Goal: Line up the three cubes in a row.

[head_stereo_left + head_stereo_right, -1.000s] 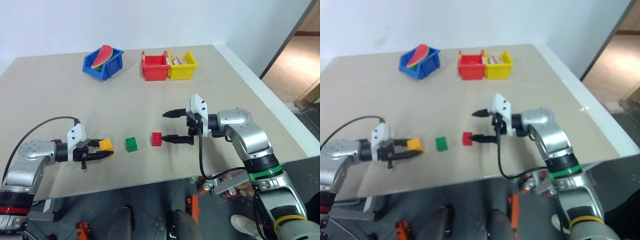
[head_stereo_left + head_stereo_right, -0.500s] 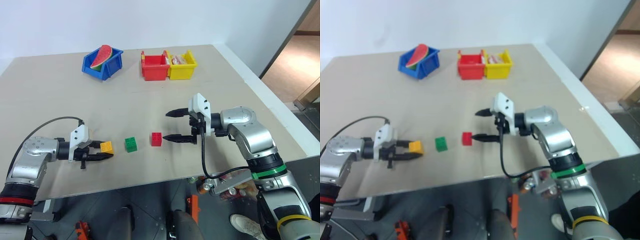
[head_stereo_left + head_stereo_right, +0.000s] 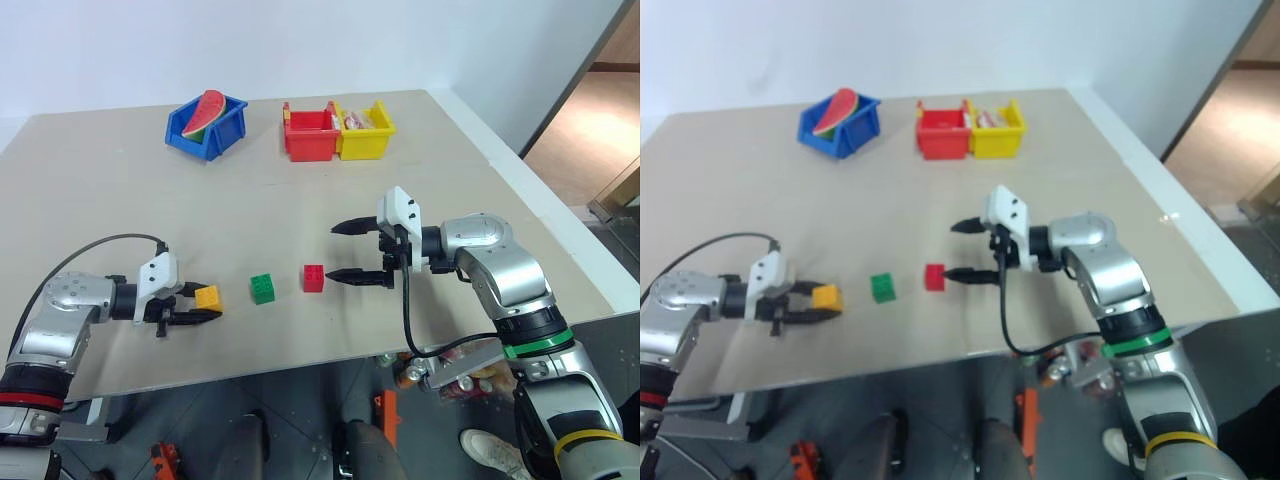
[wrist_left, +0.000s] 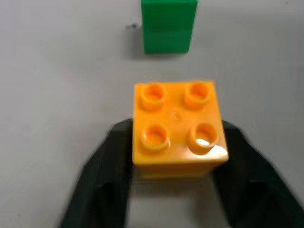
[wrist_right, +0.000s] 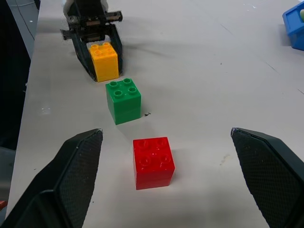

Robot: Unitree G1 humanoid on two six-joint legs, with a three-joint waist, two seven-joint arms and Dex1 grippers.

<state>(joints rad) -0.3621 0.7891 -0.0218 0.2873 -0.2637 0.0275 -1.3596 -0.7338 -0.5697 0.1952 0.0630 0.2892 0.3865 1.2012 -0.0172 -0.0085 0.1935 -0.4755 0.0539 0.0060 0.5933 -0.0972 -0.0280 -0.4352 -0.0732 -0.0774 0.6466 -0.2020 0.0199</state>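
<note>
Yellow-orange cube (image 4: pixel 175 128), four studs up, sits between my left claw's (image 3: pixel 203 301) parted fingers; right claw (image 3: pixel 347 251) spread wide.

The two head views look forward and down from above the counter (image 3: pixel 300 180), taking in its whole top from the near edge to the bins (image 3: pixel 337 132) at the far side; they share nearly the same scene. The left wrist view sits very close over the yellow-orange cube (image 4: pixel 176 124), facing the green cube (image 4: pixel 169 26); the right wrist view looks low along the counter, farther back, down the row of red cube (image 5: pixel 153 162), green and yellow-orange toward the left gripper (image 5: pixel 96 50).
</note>
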